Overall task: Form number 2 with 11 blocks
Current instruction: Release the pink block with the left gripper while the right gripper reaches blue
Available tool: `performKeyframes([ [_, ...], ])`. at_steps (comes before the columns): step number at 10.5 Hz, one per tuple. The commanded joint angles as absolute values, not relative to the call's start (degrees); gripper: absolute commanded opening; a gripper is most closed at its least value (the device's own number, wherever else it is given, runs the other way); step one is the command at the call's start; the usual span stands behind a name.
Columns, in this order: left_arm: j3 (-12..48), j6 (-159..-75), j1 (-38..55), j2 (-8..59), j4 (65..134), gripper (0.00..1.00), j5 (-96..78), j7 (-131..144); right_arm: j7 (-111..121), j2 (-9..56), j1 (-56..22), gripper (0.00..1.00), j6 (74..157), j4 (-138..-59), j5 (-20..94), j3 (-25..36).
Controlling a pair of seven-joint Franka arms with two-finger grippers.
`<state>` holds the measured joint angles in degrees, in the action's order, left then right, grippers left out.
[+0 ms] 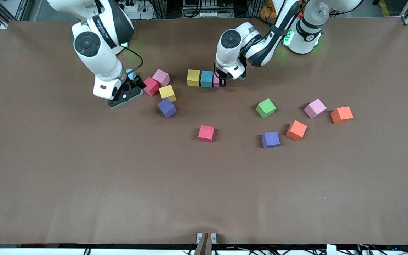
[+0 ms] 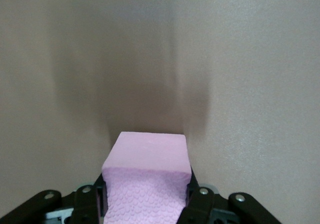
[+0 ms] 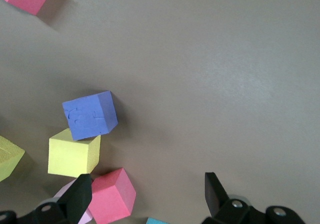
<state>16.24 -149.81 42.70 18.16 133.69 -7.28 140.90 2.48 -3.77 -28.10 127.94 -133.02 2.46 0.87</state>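
A yellow block (image 1: 193, 77) and a sky blue block (image 1: 207, 78) sit side by side on the table. My left gripper (image 1: 221, 82) is opening around a pink block (image 1: 216, 80) at the end of that row, toward the left arm's end. In the left wrist view the pink block (image 2: 147, 164) fills the gap between the fingers (image 2: 197, 196) of the left gripper (image 2: 147, 196). My right gripper (image 1: 137, 85) hangs open with nothing in it, high above the table. In the right wrist view a red block (image 3: 112, 196) shows next to one finger of the right gripper (image 3: 148, 186).
Pink (image 1: 161, 77), yellow (image 1: 167, 92) and purple (image 1: 167, 107) blocks cluster by the red one. A sky blue block (image 1: 131, 73) peeks out beside the right arm. Nearer the camera lie loose red (image 1: 206, 133), green (image 1: 266, 108), purple (image 1: 271, 139), orange (image 1: 296, 130), pink (image 1: 315, 108) and orange (image 1: 341, 114) blocks.
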Motion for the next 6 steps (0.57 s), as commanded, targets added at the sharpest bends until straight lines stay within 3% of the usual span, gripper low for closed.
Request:
performKeyframes([
  [1, 16.0, -150.7, 43.2, 18.3, 134.0, 0.62, -7.5, 141.9, 3.6, -3.3, -29.3, 1.00, 130.3, -134.0, 3.4, 0.9],
  [3, 16.0, -150.8, 43.2, 18.3, 133.9, 0.69, -7.4, 141.9, 3.8, -2.5, -30.2, 1.00, 131.7, -134.7, 3.4, 0.9],
  [4, 16.0, -150.8, 43.2, 18.3, 133.9, 0.90, -7.4, 141.9, 3.9, -2.4, -30.8, 1.00, 133.6, -135.9, 3.4, 0.9],
  [5, 16.0, -150.8, 43.2, 18.3, 133.9, 1.00, -7.3, 141.9, 3.7, -2.4, -32.6, 1.00, 135.9, -137.1, 3.4, 0.9],
  [6, 16.0, -150.8, 43.2, 17.8, 134.0, 1.00, -6.5, 141.9, 3.3, -1.8, -33.0, 1.00, 136.1, -137.2, 3.4, 0.8],
])
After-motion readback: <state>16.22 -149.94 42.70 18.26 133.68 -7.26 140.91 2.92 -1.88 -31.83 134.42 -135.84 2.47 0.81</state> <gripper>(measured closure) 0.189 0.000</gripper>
